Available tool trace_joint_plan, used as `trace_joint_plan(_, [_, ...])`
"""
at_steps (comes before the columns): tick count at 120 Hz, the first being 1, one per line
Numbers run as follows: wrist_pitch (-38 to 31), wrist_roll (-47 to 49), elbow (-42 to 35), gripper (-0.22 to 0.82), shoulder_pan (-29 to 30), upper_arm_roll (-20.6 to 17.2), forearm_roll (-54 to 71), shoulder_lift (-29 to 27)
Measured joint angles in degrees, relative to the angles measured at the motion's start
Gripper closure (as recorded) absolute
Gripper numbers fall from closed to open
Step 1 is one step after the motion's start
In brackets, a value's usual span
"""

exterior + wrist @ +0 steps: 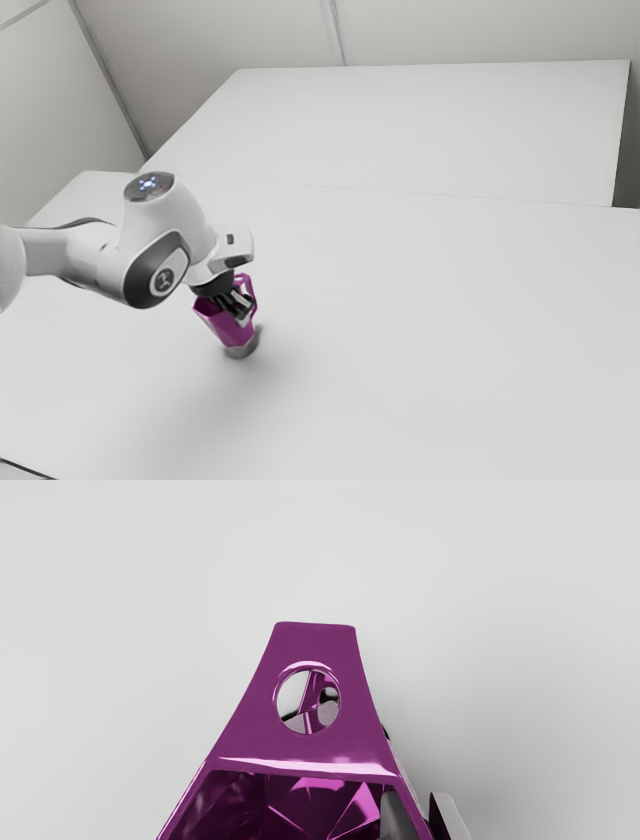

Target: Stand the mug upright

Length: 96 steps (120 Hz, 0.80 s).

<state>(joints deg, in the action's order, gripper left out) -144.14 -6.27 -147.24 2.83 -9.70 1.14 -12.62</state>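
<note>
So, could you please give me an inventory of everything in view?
mug: one, magenta, grey at its bottom end; tilted over the near table, handle on the exterior view's right side of it
near table: one, white; beneath the arm and mug
far table: one, white; beyond the near one
walls: two, pale grey; behind the far table and at the exterior view's left
thin line: one, dark; the exterior view's lower left corner, cable or edge unclear
arm: one, white with dark grey; from the exterior view's left
hand: one, black with greyish fingertips; shut on the mug's wall, one finger inside
</note>
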Motion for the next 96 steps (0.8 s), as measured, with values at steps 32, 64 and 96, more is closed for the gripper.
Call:
trace_joint_plan(32, [-2.54, 3.09, 0.00, 0.78, 0.18, 0.09, 0.13, 2.90])
trace_joint_plan(64, [-3.20, 3.84, 0.34, 0.49, -0.13, 0.12, -0.81, 2.51])
trace_joint_plan(96, [-2.44, 3.98, 2.22, 0.26, -0.28, 0.12, -1.37, 0.58])
